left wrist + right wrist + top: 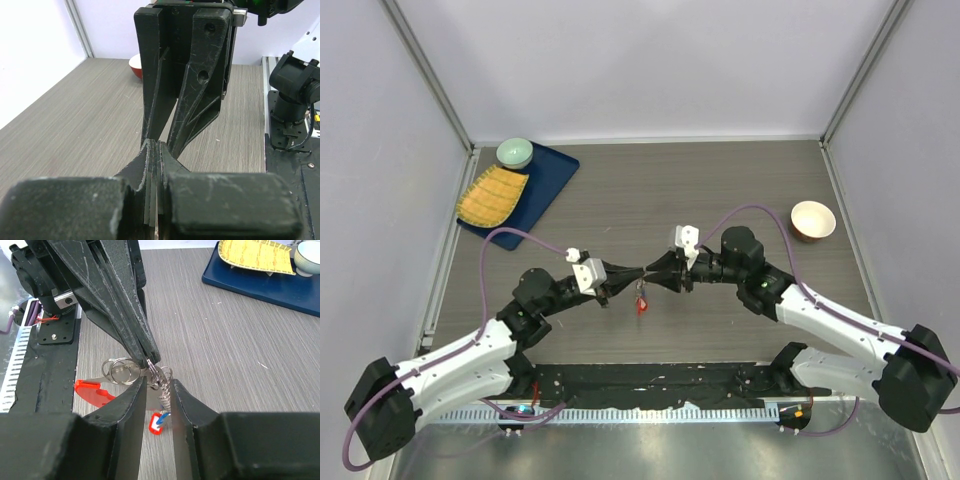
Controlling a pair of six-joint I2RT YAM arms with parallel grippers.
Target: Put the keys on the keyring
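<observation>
While your left jaws are pinched fully shut on the top of the keyring [165, 391], your right jaws stand slightly parted, with the pale coil hanging in the gap between them. Its red tag [92, 391] and wire rings [117, 371] hang over the bench [225, 350], midway between both arms.

Counts: 2 arms, left arm [470, 362] and right arm [835, 322], with 2 sets of jaws. 2 bowls, both well away from the jaws: green bowl [514, 152], tan bowl [813, 220]. 1 blue tray [552, 176], 1 yellow plate [492, 196]. 1 keyring [165, 392] at the jaws. 2 red bits: large red piece [92, 391], small red piece [156, 423]. Keys: can't count.
</observation>
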